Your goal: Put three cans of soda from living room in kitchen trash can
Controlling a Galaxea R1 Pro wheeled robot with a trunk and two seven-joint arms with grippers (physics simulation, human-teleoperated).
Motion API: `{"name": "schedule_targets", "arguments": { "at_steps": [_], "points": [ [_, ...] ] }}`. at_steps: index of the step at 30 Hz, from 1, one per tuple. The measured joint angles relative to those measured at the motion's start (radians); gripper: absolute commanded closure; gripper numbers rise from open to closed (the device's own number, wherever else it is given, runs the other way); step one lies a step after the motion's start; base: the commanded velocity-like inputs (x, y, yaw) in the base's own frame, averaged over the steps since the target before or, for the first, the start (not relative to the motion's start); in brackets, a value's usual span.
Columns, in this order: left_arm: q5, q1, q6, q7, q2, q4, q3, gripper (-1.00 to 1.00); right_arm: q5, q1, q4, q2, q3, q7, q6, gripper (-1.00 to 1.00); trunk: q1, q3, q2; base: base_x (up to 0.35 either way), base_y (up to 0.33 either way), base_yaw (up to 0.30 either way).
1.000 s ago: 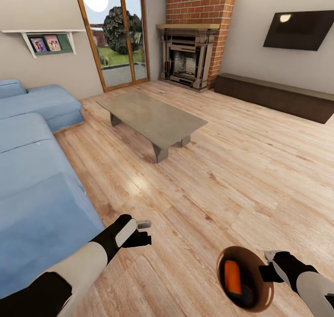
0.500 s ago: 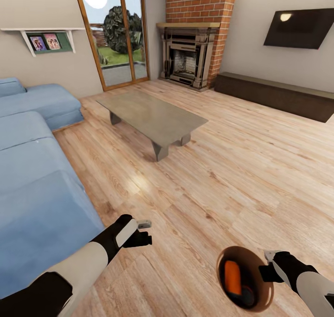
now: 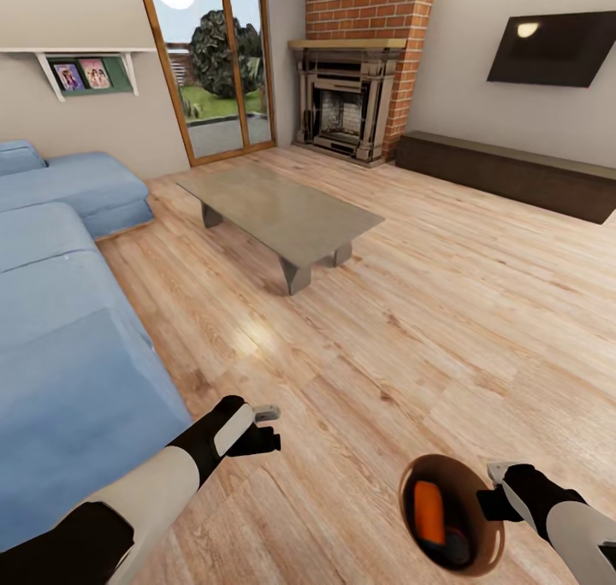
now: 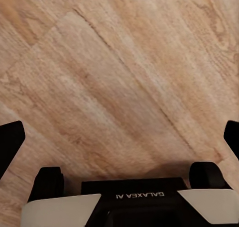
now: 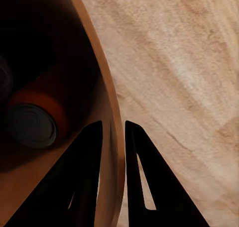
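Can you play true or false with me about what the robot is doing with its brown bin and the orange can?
1. The right gripper pinches the wall of the tash can, one finger inside and one outside. True.
2. The left gripper is holding a soda can. False: its fingers are spread wide with only wood floor between them.
3. An orange can of soda lies inside the bin. True.
4. The bin stands on the coffee table. False: it is held at the right gripper, near the robot, with the table farther off.
5. The sofa is red. False: it is blue.
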Motion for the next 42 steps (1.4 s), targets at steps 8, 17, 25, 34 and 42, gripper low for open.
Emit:
{"name": "schedule_targets", "arguments": {
  "at_steps": [8,17,25,34,42],
  "points": [
    [0.000,0.000,-0.003,-0.001,0.000,0.000,0.000,-1.00,0.002,0.001,0.000,0.000,0.001,0.000,-0.001,1.00,0.031,-0.025,-0.056,0.000,0.000,0.000],
    [0.000,0.000,-0.003,-0.002,0.000,0.000,0.000,-1.00,0.001,0.001,0.000,0.000,0.000,0.000,-0.001,1.00,0.065,-0.053,-0.119,0.000,0.000,0.000],
    [0.000,0.000,-0.003,-0.002,0.000,0.000,0.000,-1.00,0.000,0.001,0.000,0.000,0.000,0.000,-0.001,1.00,0.096,-0.078,-0.175,0.000,0.000,0.000],
    [0.000,0.000,-0.004,-0.002,0.000,0.000,0.000,-1.00,0.002,0.001,0.000,0.000,0.001,0.000,-0.001,1.00,0.130,-0.107,-0.238,0.000,0.000,0.000],
    [0.000,0.000,-0.005,-0.003,0.000,0.000,0.000,-1.00,0.002,0.001,0.000,0.000,0.002,0.000,-0.001,1.00,0.161,-0.132,-0.294,0.000,0.000,0.000]
  ]
}}
